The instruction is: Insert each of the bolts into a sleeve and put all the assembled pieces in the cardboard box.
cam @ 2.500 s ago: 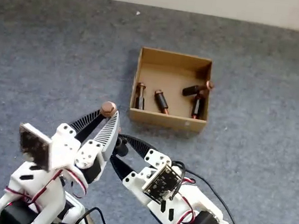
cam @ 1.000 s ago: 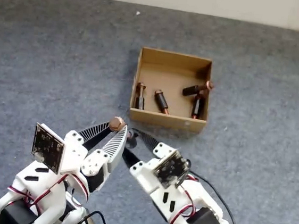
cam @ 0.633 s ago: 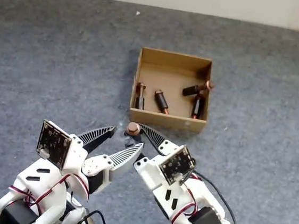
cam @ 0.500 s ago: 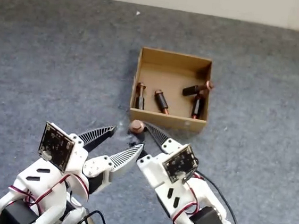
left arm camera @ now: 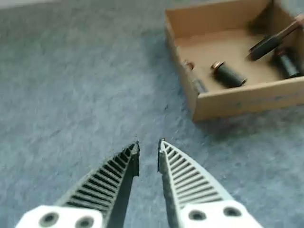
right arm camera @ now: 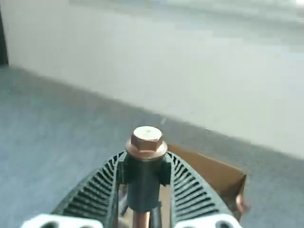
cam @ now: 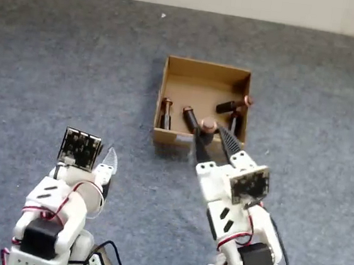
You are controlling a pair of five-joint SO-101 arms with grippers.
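Observation:
My right gripper (cam: pixel 206 135) is shut on an assembled piece (cam: pixel 208 127), a black sleeve with a copper bolt head on top, held upright over the front wall of the cardboard box (cam: pixel 170 81). The right wrist view has the piece (right arm camera: pixel 145 166) upright between the fingers, with the box (right arm camera: pixel 216 173) behind it. Several assembled pieces (cam: pixel 191 119) lie inside the box. My left gripper (cam: pixel 109 162) hangs over the carpet, left of and nearer than the box, slightly open with nothing between its fingers (left arm camera: pixel 178 168). The left wrist view shows the box (left arm camera: pixel 237 100) with pieces (left arm camera: pixel 229 75) ahead.
Grey carpet covers the whole table area, with free room on all sides of the box. A pale wall (cam: pixel 241 0) runs along the far edge.
The left gripper let go of the bolt and drew back toward its base, narrowing its fingers. The right gripper carried the assembled piece away from it and up over the box's front wall.

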